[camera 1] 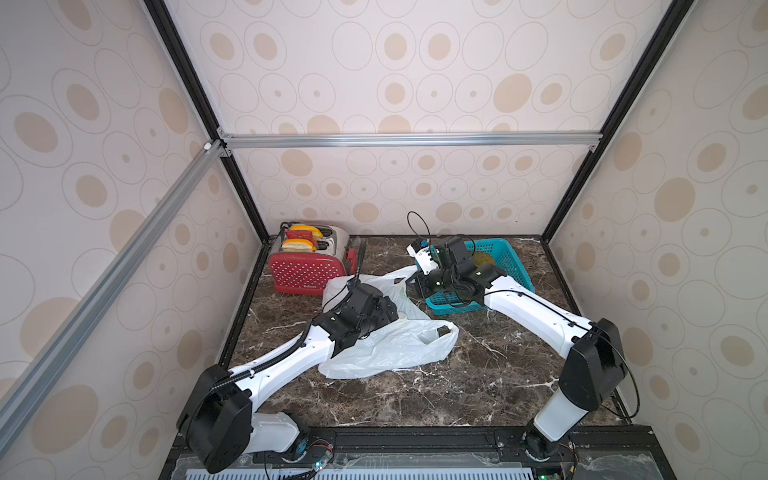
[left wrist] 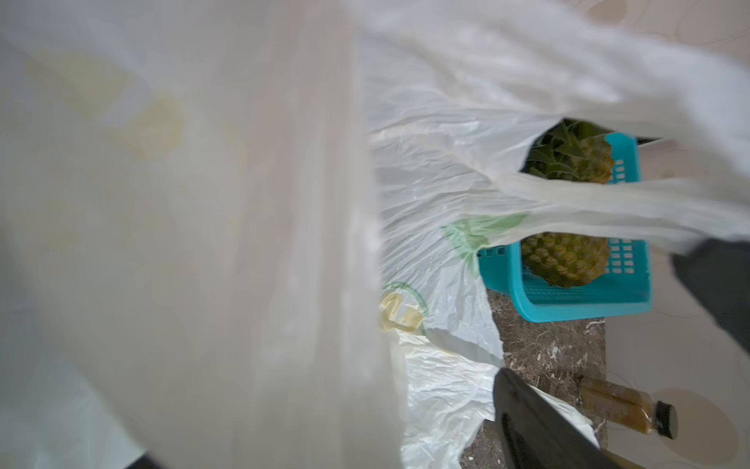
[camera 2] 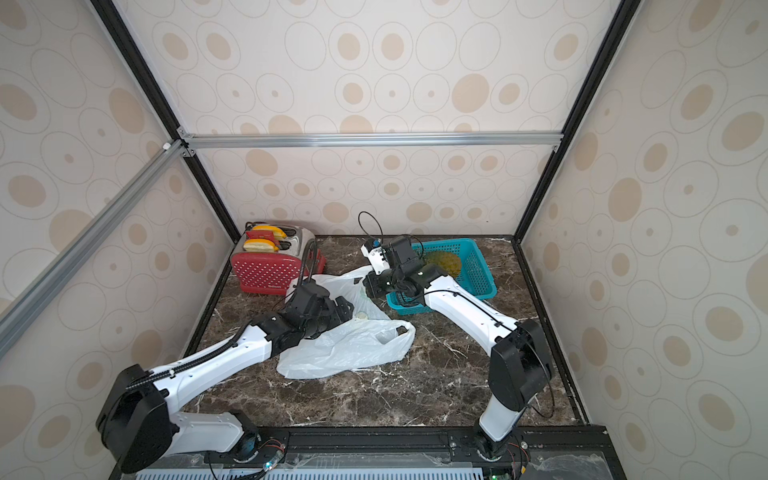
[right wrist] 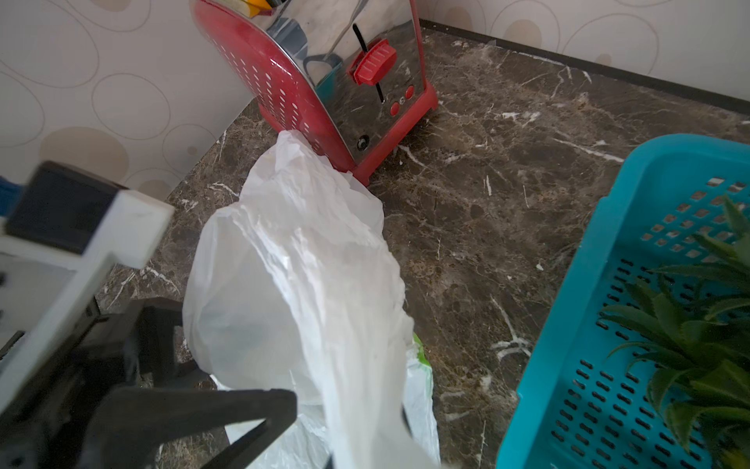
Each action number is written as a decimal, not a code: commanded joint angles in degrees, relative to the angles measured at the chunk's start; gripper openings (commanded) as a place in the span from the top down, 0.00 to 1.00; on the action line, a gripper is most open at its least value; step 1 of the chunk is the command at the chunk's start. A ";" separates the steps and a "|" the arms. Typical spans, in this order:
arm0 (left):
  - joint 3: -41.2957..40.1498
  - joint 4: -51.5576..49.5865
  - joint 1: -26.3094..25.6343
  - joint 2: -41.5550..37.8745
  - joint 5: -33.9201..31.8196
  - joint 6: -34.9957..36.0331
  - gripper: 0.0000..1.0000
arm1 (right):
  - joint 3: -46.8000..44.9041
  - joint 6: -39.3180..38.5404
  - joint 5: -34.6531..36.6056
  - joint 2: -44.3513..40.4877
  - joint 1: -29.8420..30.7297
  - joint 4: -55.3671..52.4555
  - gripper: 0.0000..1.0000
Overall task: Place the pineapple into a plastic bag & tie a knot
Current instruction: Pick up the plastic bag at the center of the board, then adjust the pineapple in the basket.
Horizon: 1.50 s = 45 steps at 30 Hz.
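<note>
Plastic bag (camera 1: 390,349) – crumpled on the desk (camera 1: 457,395); pineapple (camera 2: 446,264) not yet bagged.

Bag lies mid-desk between a red toaster (camera 1: 307,270) and a teal basket (camera 1: 513,266). One handle loop lies flat on the marble and the other strip is stretched up toward the basket. Pineapple lies inside the basket. Right tool (camera 1: 413,284) is pinched tight on the raised handle strip. Left tool (camera 1: 388,311) sits at the bag's mouth, spread wide, with film draped over one side – gripping nothing.

Plastic bag (right wrist: 292,284) beside toaster (right wrist: 324,89); pineapple (right wrist: 690,337) in basket (right wrist: 580,325)
</note>
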 commanded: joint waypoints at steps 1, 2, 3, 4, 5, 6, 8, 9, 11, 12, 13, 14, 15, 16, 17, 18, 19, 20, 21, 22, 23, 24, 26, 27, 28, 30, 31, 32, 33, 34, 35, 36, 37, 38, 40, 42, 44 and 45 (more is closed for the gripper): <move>0.34 2.13 -0.93 1.43 -7.15 -4.65 0.25 | 1.49 1.98 1.14 0.98 0.61 -1.68 1.00; 0.26 2.07 -0.94 1.96 -8.74 -4.76 0.31 | 1.44 2.33 1.18 1.01 0.81 -1.69 1.00; 0.30 1.70 -0.99 2.41 -10.15 -4.81 0.38 | 1.49 2.66 1.18 1.07 0.93 -1.88 1.00; 0.34 1.25 -0.94 2.48 -11.33 -4.63 0.45 | 1.59 2.70 1.20 1.06 1.03 -2.14 1.00; 0.43 0.89 -0.94 2.50 -12.63 -4.24 0.56 | 1.49 2.79 1.38 1.07 1.11 -2.40 1.00; 0.36 0.33 -0.94 2.24 -14.03 -3.72 0.65 | 1.40 2.79 1.55 1.05 1.12 -2.62 1.00; 0.26 0.05 -0.94 1.45 -16.08 -1.84 0.81 | 1.33 2.55 1.81 0.87 1.13 -3.17 1.00; 0.34 -0.04 -0.94 1.03 -16.71 -0.50 0.89 | 1.44 2.32 2.06 0.81 1.08 -3.63 1.00; 0.84 -0.40 -0.95 0.15 -16.56 2.39 1.00 | 1.59 1.26 2.40 0.63 1.13 -4.45 1.00; 1.35 -0.89 -0.95 -0.16 -15.78 3.94 1.00 | 1.89 0.44 2.88 0.63 1.12 -5.07 1.00; 2.05 -1.72 -0.98 -0.55 -14.13 6.20 1.00 | 2.35 -0.98 3.37 0.63 0.91 -6.02 1.00; 3.03 -3.11 -0.94 -0.97 -11.78 8.80 1.00 | 2.95 -2.60 3.65 0.91 0.62 -7.24 1.00; 4.03 -4.44 -0.94 -1.39 -9.09 10.96 1.00 | 3.60 -4.07 3.62 1.33 0.10 -8.32 1.00; 5.26 -6.28 -0.94 -1.53 -5.34 14.11 1.00 | 4.46 -5.81 3.66 1.95 -0.53 -9.56 1.00; 7.21 -9.56 -0.83 -1.28 -1.48 17.33 1.00 | 5.20 -7.78 3.75 2.73 -1.35 -10.72 1.00; 9.17 -13.03 -0.66 -0.74 2.03 19.71 1.00 | 5.86 -9.55 3.85 3.52 -1.92 -11.56 0.99; 11.09 -16.34 -0.28 0.17 6.49 22.65 1.00 | 6.70 -11.33 3.88 4.50 -2.66 -12.41 0.96; 12.88 -19.80 0.22 1.07 10.25 24.10 1.00 | 7.60 -12.81 3.88 5.65 -3.28 -13.47 0.93; 13.82 -21.70 1.02 1.80 13.15 24.68 1.00 | 8.62 -13.87 3.62 6.58 -3.76 -14.26 0.89; 14.22 -23.86 2.09 2.20 16.38 24.79 1.00 | 9.68 -15.05 3.03 7.41 -4.04 -15.21 0.81; 14.01 -24.13 3.47 2.26 18.94 24.20 1.00 | 10.67 -16.04 2.42 8.06 -4.16 -16.04 0.70; 13.61 -23.41 4.52 2.23 20.20 23.37 1.00 | 11.48 -16.81 1.55 8.20 -4.12 -16.71 0.59; 12.60 -20.37 6.44 1.75 20.73 21.30 1.00 | 12.94 -17.84 -0.50 7.40 -4.19 -18.61 0.38; 12.47 -19.30 6.97 1.61 20.38 21.04 1.00 | 13.08 -18.30 -1.31 6.42 -4.27 -19.26 0.30; 12.83 -18.86 7.22 1.70 19.96 21.10 1.00 | 12.88 -18.56 -2.17 4.82 -4.41 -20.29 0.22; 14.14 -19.18 7.49 2.53 18.91 22.47 1.00 | 11.57 -18.48 -4.12 0.85 -5.10 -22.41 0.14; 14.92 -19.74 7.47 3.23 18.42 23.66 1.00 | 10.44 -18.21 -5.62 -1.53 -5.76 -23.67 0.11; 15.57 -20.01 7.44 3.81 18.41 25.16 1.00 | 8.82 -17.37 -6.36 -4.27 -6.46 -24.54 0.08; 15.86 -20.10 7.58 4.21 18.38 26.41 1.00 | 7.06 -16.52 -6.94 -6.62 -7.13 -24.92 0.08; 16.05 -20.15 7.54 4.46 18.18 27.79 1.00 | 4.98 -14.89 -7.36 -9.27 -7.98 -25.14 0.06; 16.07 -20.04 7.55 4.58 17.90 29.25 1.00 | 2.87 -12.19 -6.38 -11.95 -8.68 -25.00 0.04; 16.07 -19.88 7.57 4.59 17.81 30.48 1.00 | 1.28 -9.45 -4.92 -13.96 -9.20 -24.61 0.03; 16.06 -19.98 7.53 4.59 17.46 31.88 1.00 | -0.25 -6.00 -3.05 -15.84 -9.77 -24.21 0.05; 16.07 -20.00 7.55 4.59 17.33 33.12 1.00 | -1.25 -2.42 -1.27 -16.97 -10.24 -23.82 0.07; 16.16 -20.17 7.57 4.64 17.41 35.64 1.00 | -2.31 8.59 4.03 -18.00 -11.62 -23.87 0.11; 16.70 -20.96 7.57 4.83 17.26 37.14 1.00 | -2.74 19.86 9.70 -17.38 -12.67 -24.30 0.16; 17.41 -21.84 7.56 5.20 16.42 38.25 1.00 | -3.53 29.53 15.25 -15.86 -12.82 -22.60 0.21; 17.70 -23.48 7.57 5.34 16.10 38.66 1.00 | -3.54 34.83 17.39 -14.58 -12.87 -21.63 0.23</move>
